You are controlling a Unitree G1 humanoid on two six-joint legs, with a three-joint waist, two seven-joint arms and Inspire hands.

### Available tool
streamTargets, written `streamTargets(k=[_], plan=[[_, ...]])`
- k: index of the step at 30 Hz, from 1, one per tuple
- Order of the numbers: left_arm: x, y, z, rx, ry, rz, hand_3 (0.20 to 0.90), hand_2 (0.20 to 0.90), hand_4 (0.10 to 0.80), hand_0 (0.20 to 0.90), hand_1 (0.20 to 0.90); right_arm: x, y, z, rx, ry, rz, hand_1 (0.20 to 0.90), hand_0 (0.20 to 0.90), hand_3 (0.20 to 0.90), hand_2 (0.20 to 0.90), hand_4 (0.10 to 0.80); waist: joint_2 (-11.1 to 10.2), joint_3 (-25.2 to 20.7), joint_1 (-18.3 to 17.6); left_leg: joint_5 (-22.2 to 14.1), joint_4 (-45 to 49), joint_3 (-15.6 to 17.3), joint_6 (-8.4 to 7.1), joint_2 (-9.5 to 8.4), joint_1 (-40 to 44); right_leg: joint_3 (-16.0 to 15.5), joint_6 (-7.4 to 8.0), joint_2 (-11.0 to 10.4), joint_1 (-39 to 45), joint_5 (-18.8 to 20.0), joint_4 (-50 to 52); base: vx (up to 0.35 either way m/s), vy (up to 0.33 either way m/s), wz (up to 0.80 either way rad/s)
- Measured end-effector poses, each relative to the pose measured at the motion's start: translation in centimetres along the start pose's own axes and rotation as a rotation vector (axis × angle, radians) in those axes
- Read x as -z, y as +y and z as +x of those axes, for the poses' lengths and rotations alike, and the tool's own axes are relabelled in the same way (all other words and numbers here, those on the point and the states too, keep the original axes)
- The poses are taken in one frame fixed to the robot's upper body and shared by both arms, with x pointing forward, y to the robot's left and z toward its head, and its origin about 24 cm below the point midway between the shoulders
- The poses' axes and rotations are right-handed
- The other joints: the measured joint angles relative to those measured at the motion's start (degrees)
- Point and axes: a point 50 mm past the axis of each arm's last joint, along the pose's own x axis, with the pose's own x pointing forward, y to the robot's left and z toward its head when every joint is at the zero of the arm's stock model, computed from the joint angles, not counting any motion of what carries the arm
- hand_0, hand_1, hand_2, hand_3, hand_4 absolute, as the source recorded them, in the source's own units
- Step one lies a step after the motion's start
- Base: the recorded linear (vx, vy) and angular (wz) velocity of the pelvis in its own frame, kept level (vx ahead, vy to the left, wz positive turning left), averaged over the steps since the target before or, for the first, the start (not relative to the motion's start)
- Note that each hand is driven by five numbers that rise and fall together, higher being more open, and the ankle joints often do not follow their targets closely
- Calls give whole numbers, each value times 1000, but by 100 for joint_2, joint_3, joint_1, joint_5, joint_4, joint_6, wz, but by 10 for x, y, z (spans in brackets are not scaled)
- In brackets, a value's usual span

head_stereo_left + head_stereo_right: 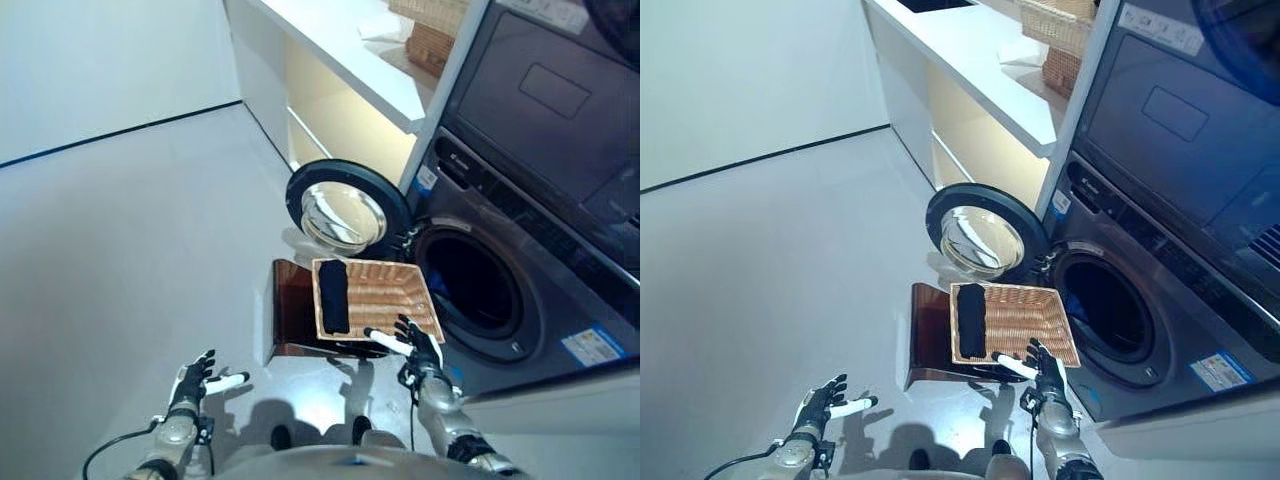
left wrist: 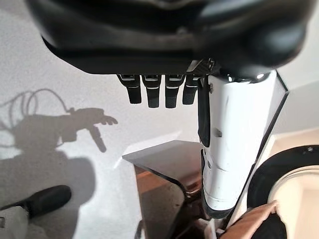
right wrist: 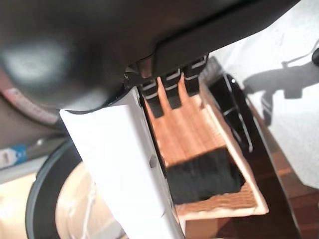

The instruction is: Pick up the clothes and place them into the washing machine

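Nearest you: left hand (image 1: pixel 193 382), low over the bare floor (image 1: pixel 120 250), fingers spread and relaxed, holding nothing, well apart from the work. Right hand (image 1: pixel 418 346) sits at the near edge of the wicker basket (image 1: pixel 385 292), fingers (image 3: pixel 167 92) straight and loosely spread, empty; the right wrist view shows them reaching over the basket's rim, with no contact you can confirm. Basket rests on a dark brown stand (image 1: pixel 292 312) just in front of the machine. Contents: one dark folded garment (image 1: pixel 333 296), lying against the basket's left wall; the rest of the basket shows bare weave. The garment's long axis runs near-to-far, roughly parallel to that wall. Key relation: the garment lies ahead of the right fingers and across to the robot's left, on the opposite side of the basket. The right hand is clearly the nearer one; judge it as needing a leftward, forward reach before closing. Beyond the basket: washing machine (image 1: pixel 520 250) with drum opening (image 1: pixel 472 285) dark and apparently empty, to the right of the basket; its round door (image 1: pixel 345 212) is swung open to the left, behind the basket. Furthest: white worktop (image 1: pixel 340 45) carrying other wicker baskets (image 1: pixel 432 30).
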Motion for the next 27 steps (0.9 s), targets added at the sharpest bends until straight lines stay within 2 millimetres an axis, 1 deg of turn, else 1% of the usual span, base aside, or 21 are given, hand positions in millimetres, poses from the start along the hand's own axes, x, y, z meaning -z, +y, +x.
streamTargets(k=[2,3,5,7,8,9,10,12,13,14,15,17,18,19,20,21,22,23,24,25,27], plan=[[6,0,-2,1,18,5,900,900,800,900,900,1,1,0,-1,5,-4,900,900,900,900,800,27,16,4,8,-26,-86,-12,-3,-9,-67,94,-53,24,273,-257,165,-105,11],[10,-1,-4,4,29,4,900,900,800,900,900,1,-1,1,5,13,-7,900,900,900,900,800,28,30,-77,6,38,-258,-67,15,-27,62,87,46,219,380,-396,152,-185,55],[15,-3,-6,10,42,5,900,900,800,900,900,6,-6,1,23,43,-14,900,900,900,900,800,107,60,-108,-19,237,-493,-195,81,-49,-56,20,139,564,425,-665,62,-217,82],[-6,0,2,-6,-19,-22,900,900,800,900,900,11,-13,1,59,73,6,900,900,900,900,800,-131,187,-15,-145,2235,-779,-490,-108,-1081,-234,-105,-71,761,309,-747,31,-109,93],[3,0,-1,-8,9,-25,900,900,800,900,900,8,-12,3,59,65,10,900,900,900,900,800,-85,212,153,-107,2570,-854,-553,-95,-1203,-228,-161,22,791,258,-735,227,-28,25],[4,-1,-1,-9,20,-33,900,900,800,900,900,5,-13,5,63,60,18,900,900,900,900,800,-90,243,171,-105,2923,-1014,-631,-80,-1386,-153,-198,-8,886,248,-797,308,96,-17],[13,-1,-4,-11,48,-43,900,900,800,900,900,2,-12,6,65,60,25,900,900,900,900,800,-91,237,213,-104,2983,-1026,-752,-35,-1486,-165,-219,10,934,285,-931,317,119,-17],[33,-3,-13,-8,111,-41,900,900,800,900,900,-4,-13,9,71,44,24,900,900,900,900,800,7,119,185,-89,1755,-892,-774,392,-1455,-245,-228,156,941,298,-1236,263,147,-2],[36,-5,-15,-3,124,-40,900,900,800,900,900,-6,-17,10,87,36,19,900,900,900,900,800,49,122,189,1,1114,-902,-881,540,-1459,-222,-264,230,933,348,-1349,217,160,19],[38,-7,-16,7,134,-35,900,900,800,900,900,-7,-23,10,105,38,14,900,900,900,900,800,107,112,193,147,516,-871,-1018,656,-1460,-222,-236,271,929,422,-1412,242,181,38],[38,-12,-16,24,142,-28,900,900,800,900,900,-4,-31,10,128,55,10,900,900,900,900,800,146,108,143,267,110,-874,-1046,704,-1437,-196,-191,311,938,449,-1413,250,185,34],[47,-21,-22,50,167,-25,900,900,800,900,900,-4,-42,9,156,51,8,900,900,900,900,800,260,71,243,309,-2,-870,-1016,779,-1235,80,-113,377,937,408,-1404,260,160,-33],[51,-24,-24,51,182,-34,900,900,800,900,900,-6,-42,9,157,34,18,900,900,900,900,800,241,67,226,618,6,-841,-752,729,-1158,233,-77,333,913,412,-1407,226,96,-84],[50,-21,-23,43,176,-31,900,900,800,900,900,-5,-39,8,148,33,27,900,900,900,900,800,169,43,259,766,113,-748,-610,638,-1147,357,-70,232,892,400,-1406,304,148,-91],[47,-16,-21,37,167,-21,900,900,800,900,900,-2,-33,7,133,42,30,900,900,900,900,800,77,22,297,674,174,-570,-495,520,-1081,381,-104,62,919,377,-1373,299,147,-70],[48,-15,-22,35,169,-18,900,900,800,900,900,0,-32,7,131,46,33,900,900,900,900,800,59,11,307,720,181,-524,-480,480,-1058,372,-84,12,927,390,-1367,244,156,-65],[37,-13,-15,30,140,-19,900,900,800,900,900,3,-28,6,124,51,43,900,900,900,900,800,54,39,290,560,242,-383,-357,402,-947,313,79,-118,804,349,-965,113,106,-51],[29,-11,-12,23,111,-22,900,900,800,900,900,7,-25,4,117,61,45,900,900,900,900,800,80,44,299,466,244,-301,-308,282,-827,281,116,-110,703,325,-695,152,168,-74],[18,-10,-7,16,79,-29,900,900,800,900,900,9,-21,3,105,68,42,900,900,900,900,800,107,62,329,337,240,-273,-259,267,-739,274,172,-134,513,309,-346,115,162,-86],[14,-8,-5,2,67,-43,900,900,800,900,900,7,-14,4,84,63,34,900,900,900,900,800,184,107,382,367,248,-271,-210,320,-672,184,185,-139,239,293,152,156,129,-88],[1,-3,0,-13,23,-47,900,900,800,900,900,8,-6,3,51,66,22,900,900,900,900,800,156,120,317,295,229,-248,-118,232,-587,-62,192,-258,25,300,528,139,31,-49]])
